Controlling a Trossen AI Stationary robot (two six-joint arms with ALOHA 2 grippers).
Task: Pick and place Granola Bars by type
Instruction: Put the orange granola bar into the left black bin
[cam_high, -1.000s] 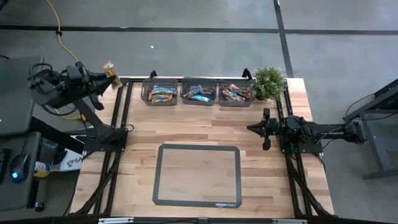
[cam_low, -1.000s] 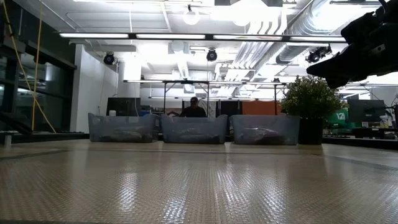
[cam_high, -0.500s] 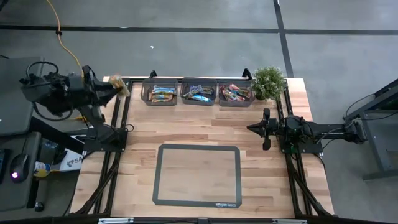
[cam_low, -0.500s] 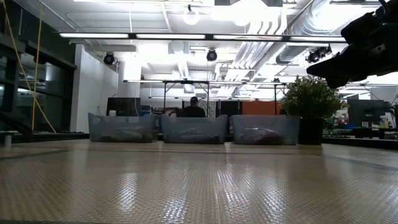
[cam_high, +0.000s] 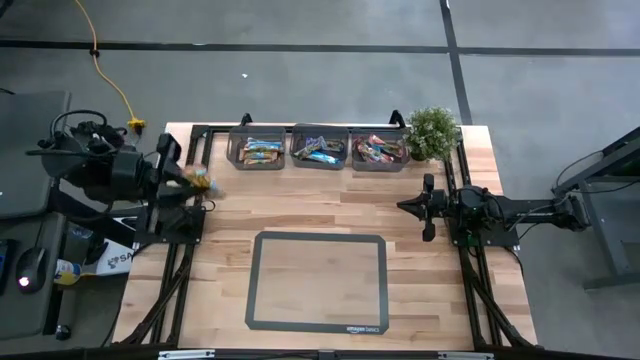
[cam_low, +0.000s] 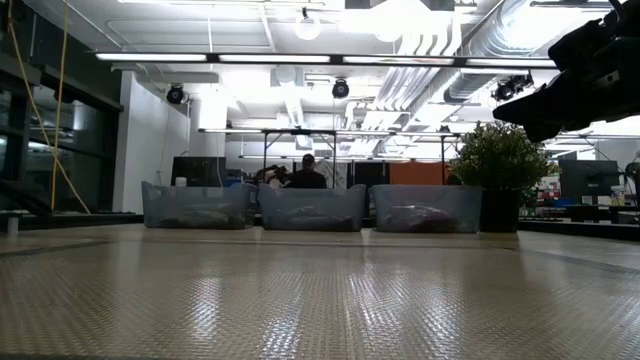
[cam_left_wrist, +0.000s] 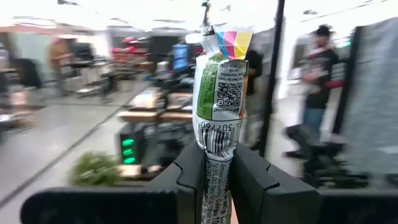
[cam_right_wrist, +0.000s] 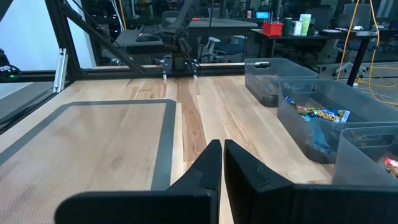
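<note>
Left tool (cam_left_wrist: 217, 180) gripping granola bar (cam_left_wrist: 219, 93), barcode visible only by wrist view, right tool (cam_right_wrist: 217, 163) closed, empty

Left arm: dark, six-jointed, folded at the table's left edge, forearm reaching over the left rail toward the table. Left gripper (cam_high: 196, 180) sits just inside that edge; in the left wrist view its two dark fingers (cam_left_wrist: 189, 177) stand close together, clamped on the lower end of a thin wrapped granola bar, green and white with a multicoloured tip (cam_left_wrist: 219, 93), which stands upright between them.

Right arm: dark, stretched level across the right rail, pointing inward. Right gripper (cam_high: 427, 207) hangs over the right side of the table, fingers (cam_right_wrist: 208, 163) pressed together, nothing between them.
</note>
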